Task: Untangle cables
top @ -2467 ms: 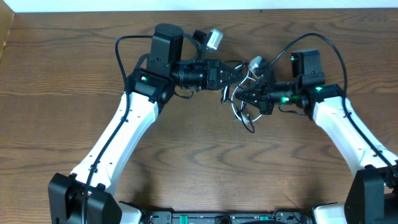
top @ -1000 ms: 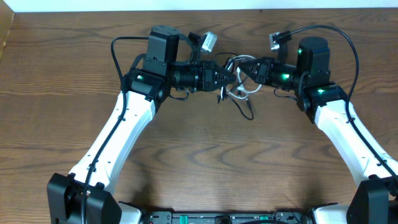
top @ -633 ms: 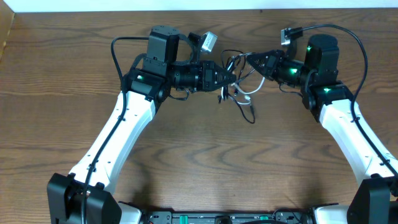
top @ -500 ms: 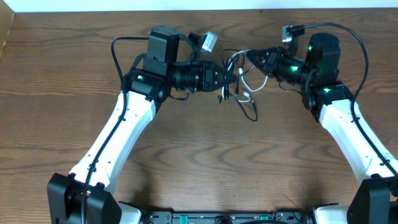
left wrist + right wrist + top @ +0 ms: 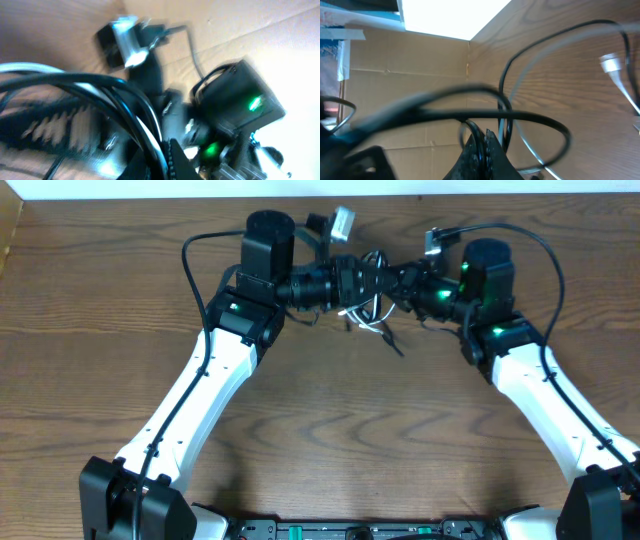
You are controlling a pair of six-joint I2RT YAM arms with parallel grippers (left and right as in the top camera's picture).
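Observation:
The cables hang as one bunch between my two grippers at the back middle of the table. The white cable (image 5: 369, 322) loops under them, and a black cable (image 5: 393, 343) end trails down toward the table. My left gripper (image 5: 366, 280) is shut on black and white strands (image 5: 150, 131) that run between its jaws. My right gripper (image 5: 399, 283) faces it, a short gap away, shut on the black cable (image 5: 481, 141). A wide black loop (image 5: 540, 120) and a white plug (image 5: 611, 63) show in the right wrist view. The left wrist view is blurred.
The table's back edge (image 5: 200, 198) runs close behind both grippers. A cardboard wall (image 5: 410, 95) stands at the table's left end. The right arm's body with its green light (image 5: 255, 103) fills the right side of the left wrist view. Bare wooden tabletop (image 5: 380, 430) lies in front of the tangle.
The right gripper has swung left toward the left gripper. Both have moved toward the back edge, and the cable bunch between them is tighter.

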